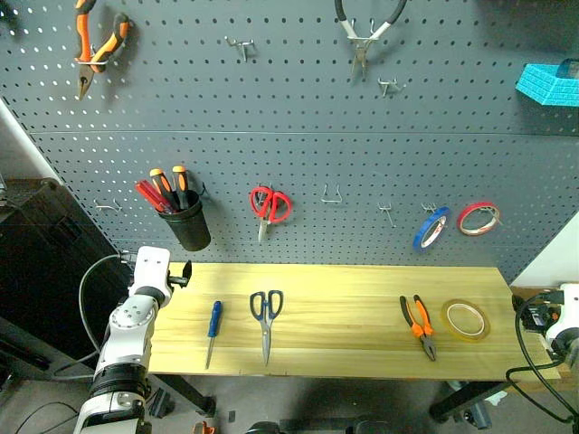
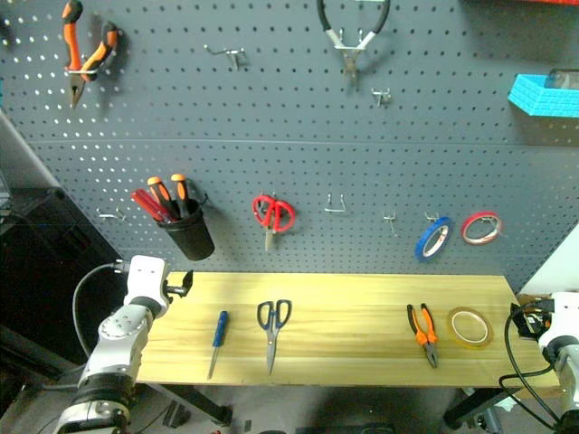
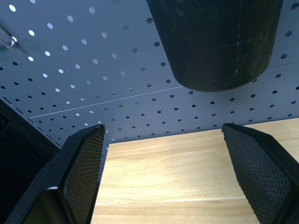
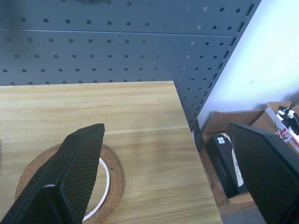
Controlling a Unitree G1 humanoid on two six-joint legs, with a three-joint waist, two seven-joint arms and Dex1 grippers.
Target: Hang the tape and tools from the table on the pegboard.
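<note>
Your jaws: left gripper and right gripper both spread wide, holding nothing.
Bench: carries tape, pliers, scissors, screwdriver.

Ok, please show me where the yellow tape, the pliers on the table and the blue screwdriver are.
yellow tape (image 1: pixel 466 319), left eye view, on the ring's band
pliers (image 1: pixel 418 321), left eye view, on the orange handles
blue screwdriver (image 1: pixel 214 318), left eye view, on the blue handle
</note>
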